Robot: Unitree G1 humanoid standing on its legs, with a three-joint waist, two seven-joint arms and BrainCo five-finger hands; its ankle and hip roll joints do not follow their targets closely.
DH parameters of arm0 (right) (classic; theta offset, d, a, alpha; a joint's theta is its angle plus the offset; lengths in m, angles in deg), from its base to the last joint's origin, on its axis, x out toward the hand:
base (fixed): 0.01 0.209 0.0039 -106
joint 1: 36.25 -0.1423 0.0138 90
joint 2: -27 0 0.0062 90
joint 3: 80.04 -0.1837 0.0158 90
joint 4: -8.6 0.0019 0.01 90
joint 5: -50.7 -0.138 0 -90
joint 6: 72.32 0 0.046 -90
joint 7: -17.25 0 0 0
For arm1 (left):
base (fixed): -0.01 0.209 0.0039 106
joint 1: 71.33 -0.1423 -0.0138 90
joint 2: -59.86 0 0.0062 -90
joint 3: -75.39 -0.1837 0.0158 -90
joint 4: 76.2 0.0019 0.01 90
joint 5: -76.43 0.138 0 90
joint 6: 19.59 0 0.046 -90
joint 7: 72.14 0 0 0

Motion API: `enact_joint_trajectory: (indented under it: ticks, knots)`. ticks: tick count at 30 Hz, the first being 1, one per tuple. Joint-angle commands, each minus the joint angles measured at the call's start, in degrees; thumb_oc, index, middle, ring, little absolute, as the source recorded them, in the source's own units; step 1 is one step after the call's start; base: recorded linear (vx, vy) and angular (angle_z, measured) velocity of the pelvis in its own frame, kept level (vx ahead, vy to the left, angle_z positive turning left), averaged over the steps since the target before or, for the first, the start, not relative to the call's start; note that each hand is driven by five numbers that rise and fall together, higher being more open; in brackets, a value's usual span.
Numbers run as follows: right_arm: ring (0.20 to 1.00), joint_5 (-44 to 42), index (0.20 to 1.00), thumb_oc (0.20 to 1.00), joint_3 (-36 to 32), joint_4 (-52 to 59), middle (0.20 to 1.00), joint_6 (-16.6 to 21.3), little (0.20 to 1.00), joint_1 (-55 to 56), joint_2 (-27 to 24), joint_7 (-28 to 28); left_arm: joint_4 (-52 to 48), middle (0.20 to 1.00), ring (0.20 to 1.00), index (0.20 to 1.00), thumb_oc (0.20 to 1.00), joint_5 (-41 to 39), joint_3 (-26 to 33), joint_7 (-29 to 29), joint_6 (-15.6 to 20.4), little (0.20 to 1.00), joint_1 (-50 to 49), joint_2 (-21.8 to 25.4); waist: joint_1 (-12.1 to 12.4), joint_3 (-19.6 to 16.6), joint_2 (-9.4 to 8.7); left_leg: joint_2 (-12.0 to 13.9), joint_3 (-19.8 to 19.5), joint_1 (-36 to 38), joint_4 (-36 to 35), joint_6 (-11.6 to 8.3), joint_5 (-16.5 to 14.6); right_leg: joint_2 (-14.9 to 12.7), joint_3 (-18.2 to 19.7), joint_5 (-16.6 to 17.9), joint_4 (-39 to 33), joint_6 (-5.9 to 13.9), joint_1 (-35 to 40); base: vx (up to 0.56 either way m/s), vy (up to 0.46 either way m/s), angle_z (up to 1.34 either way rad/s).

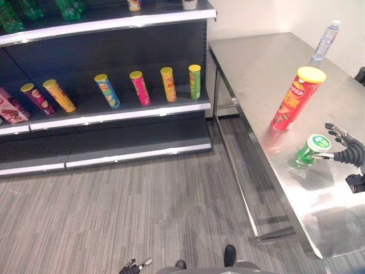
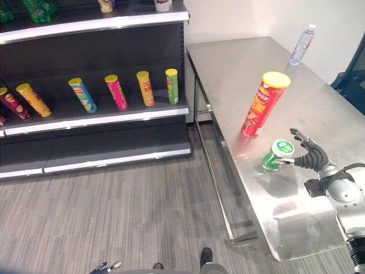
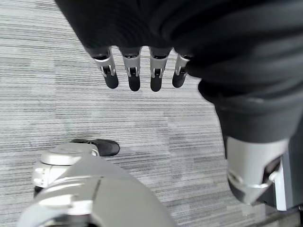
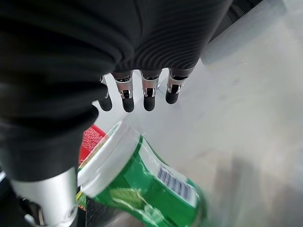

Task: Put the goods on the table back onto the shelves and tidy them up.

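The short green can (image 2: pixel 276 155), judged light, stiff and smooth-walled, is best taken round its middle by the right hand (image 2: pixel 311 157), held open beside it on the table (image 2: pixel 239 68).

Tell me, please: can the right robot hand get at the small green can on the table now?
Probably yes. The right robot hand is open right beside the small green can, nothing between them; the tall red can stands behind it, apart.

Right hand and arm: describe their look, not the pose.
The right hand has silver fingers with dark tips and a dark ribbed cover over its back and wrist. Behind it, a black bracket joins a rounded silver-grey forearm. The left hand has matching fingers and cover.
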Motion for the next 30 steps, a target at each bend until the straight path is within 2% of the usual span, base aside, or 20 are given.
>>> enact_joint_trajectory:
  ticks: [1, 7, 12, 13, 14, 15, 20, 24, 30]
  knots:
    - [1.0, 1.27, 1.0, 1.0, 3.37, -0.86, 1.0, 2.32, 1.0, -5.54, -4.84, -2.16, 1.61, 1.0, 1.0, 1.0, 1.0, -1.67, -1.27, 0.88, 1.38, 1.0, 3.19, 2.57, 1.62, -0.29, -3.79, 1.16, 4.17, -1.09, 0.03, -3.65, 1.32, 0.81, 0.51, -6.42, 0.55, 2.48, 5.69, 0.02, -0.019, 0.06]
    - [1.0, 1.98, 1.0, 1.0, 5.32, -2.09, 1.0, 2.02, 1.0, -6.27, -5.64, -1.71, 1.56, 1.0, 1.0, 1.0, 1.0, -1.99, -1.49, 1.21, 1.6, 1.0, 3.21, 2.67, 2.08, -0.16, -4.12, 1.28, 3.44, -1.49, 0.03, -3.87, 1.52, 0.77, -0.39, -6.56, 0.55, 2.41, 5.86, 0.01, -0.018, 0.1]
    - [1.0, 0.74, 1.0, 1.0, 8.5, -1.76, 1.0, 1.33, 1.0, -6.01, -7.79, 1.69, 1.6, 1.0, 1.0, 1.0, 1.0, -2.1, -1.75, 0.9, 1.53, 1.0, 3.42, 2.71, 2.23, -0.14, -4.57, 1.48, 3.01, -1.78, 0.03, -4.24, 1.66, 0.87, -0.94, -6.88, 0.55, 2.28, 5.88, 0.0, -0.014, 0.12]
    - [0.95, 0.44, 0.95, 0.95, 9.18, -1.78, 0.95, 1.29, 0.95, -6.08, -8.07, 2.17, 1.59, 1.0, 1.0, 1.0, 1.0, -2.1, -1.89, 0.81, 1.56, 1.0, 3.46, 2.68, 2.3, -0.13, -4.65, 1.54, 3.02, -1.72, 0.03, -4.29, 1.66, 0.88, -0.96, -6.92, 0.55, 2.29, 5.92, 0.01, -0.014, 0.13]
    - [0.448, 0.01, 0.448, 0.448, 9.61, -1.77, 0.448, 1.34, 0.448, -6.12, -8.17, 2.51, 1.67, 1.0, 1.0, 1.0, 1.0, -2.13, -1.93, 0.75, 1.56, 1.0, 3.46, 2.65, 2.31, -0.11, -4.74, 1.62, 3.0, -1.67, 0.03, -4.34, 1.66, 0.9, -0.96, -6.93, 0.55, 2.25, 5.95, 0.01, -0.013, 0.06]
    - [0.2, -0.08, 0.2, 0.2, 10.07, -1.86, 0.2, 1.37, 0.2, -6.29, -8.37, 2.76, 1.73, 1.0, 1.0, 1.0, 1.0, -2.17, -1.96, 0.65, 1.54, 1.0, 3.52, 2.63, 2.29, -0.12, -4.8, 1.64, 3.0, -1.63, 0.03, -4.35, 1.64, 0.95, -1.0, -6.96, 0.55, 2.22, 5.99, 0.0, 0.0, 0.0]
    - [0.2, 0.08, 0.2, 0.2, 11.57, -1.62, 0.2, 1.21, 0.2, -6.6, -9.24, 3.39, 1.81, 1.0, 1.0, 1.0, 1.0, -2.44, -2.07, 0.66, 1.59, 1.0, 3.86, 2.58, 2.14, -0.14, -5.18, 1.88, 3.17, -1.5, 0.03, -4.44, 1.57, 1.11, -0.86, -7.1, 0.55, 2.18, 6.06, 0.0, 0.0, 0.0]
    - [0.2, 0.71, 0.2, 0.2, 9.87, -0.29, 0.2, 1.19, 0.2, -5.16, -10.24, 2.87, 1.77, 1.0, 1.0, 1.0, 1.0, -2.59, -1.75, 0.85, 1.58, 1.0, 4.2, 2.53, 1.78, -0.15, -5.3, 1.98, 3.36, -1.4, 0.03, -4.49, 1.53, 1.19, -0.81, -7.17, 0.55, 2.14, 6.09, 0.0, 0.0, 0.0]
    - [0.2, -1.14, 0.2, 0.2, -4.01, 10.59, 0.2, 2.11, 0.2, 3.88, -12.5, 1.45, 2.34, 1.0, 1.0, 1.0, 1.0, -2.05, 0.7, 1.28, 1.5, 1.0, 4.4, 2.64, 0.48, -0.29, -5.44, 2.55, 3.91, -0.95, 0.03, -4.64, 1.32, 1.6, -0.15, -7.48, 0.56, 1.97, 6.1, 0.0, -0.011, 0.0]
